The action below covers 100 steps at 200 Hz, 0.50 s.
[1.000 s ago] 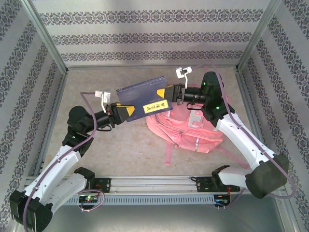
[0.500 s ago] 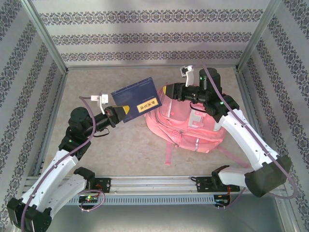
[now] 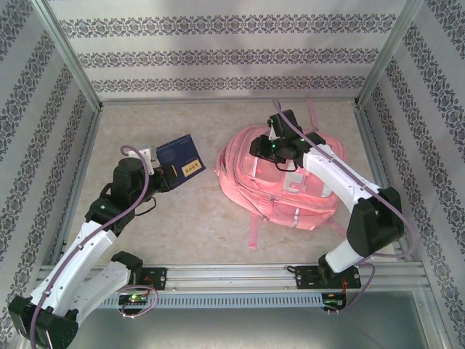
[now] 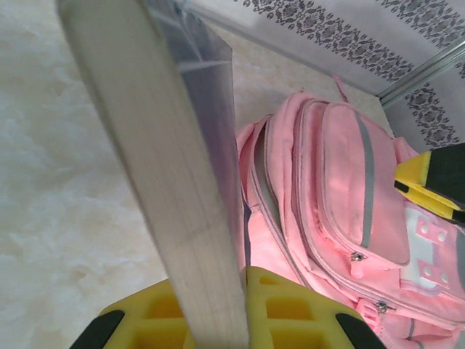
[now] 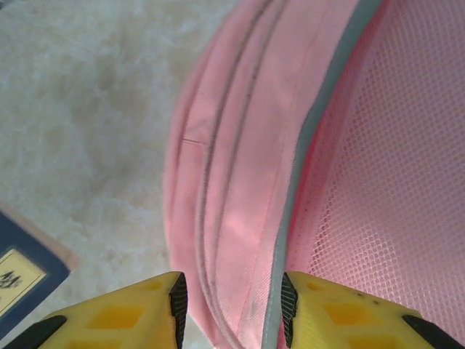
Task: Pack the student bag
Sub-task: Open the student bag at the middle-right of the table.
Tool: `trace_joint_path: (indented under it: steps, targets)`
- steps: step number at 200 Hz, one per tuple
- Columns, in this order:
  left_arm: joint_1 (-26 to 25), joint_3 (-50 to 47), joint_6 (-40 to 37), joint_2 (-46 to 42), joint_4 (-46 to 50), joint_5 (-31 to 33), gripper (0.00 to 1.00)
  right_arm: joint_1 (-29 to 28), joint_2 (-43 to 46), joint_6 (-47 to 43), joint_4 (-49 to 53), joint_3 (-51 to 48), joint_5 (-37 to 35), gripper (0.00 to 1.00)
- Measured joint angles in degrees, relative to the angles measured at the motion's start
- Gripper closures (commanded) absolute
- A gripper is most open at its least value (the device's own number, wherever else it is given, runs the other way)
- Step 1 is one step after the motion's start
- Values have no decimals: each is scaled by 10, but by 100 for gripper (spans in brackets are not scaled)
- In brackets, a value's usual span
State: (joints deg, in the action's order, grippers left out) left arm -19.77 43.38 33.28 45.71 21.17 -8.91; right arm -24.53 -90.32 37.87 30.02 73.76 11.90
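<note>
My right gripper [image 5: 231,309], jaws spread, straddles the top zip edge of the bag [image 3: 298,195] lying right of centre, while my left gripper [image 3: 164,171] pinches the book [image 3: 180,153] nearby, left of that edge.

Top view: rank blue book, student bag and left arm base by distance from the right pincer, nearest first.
1. student bag - directly under the right pincer, at the bag's upper-left rim.
2. blue book - off to the left, clamped in the left pincer.
3. left arm base - farthest, down at the near-left edge.
</note>
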Motion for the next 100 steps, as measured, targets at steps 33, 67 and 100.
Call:
trace_joint_path:
  steps: [33,67,100]
  targets:
    - [0,0,-9,-1,7,7,100,0,-34,21,-6,0,-12,62]
    - [4,0,-12,-1,8,6,100,0,-70,28,-26,0,-2,71]
    - [8,0,-12,-1,8,4,100,0,-102,21,-30,12,15,89]
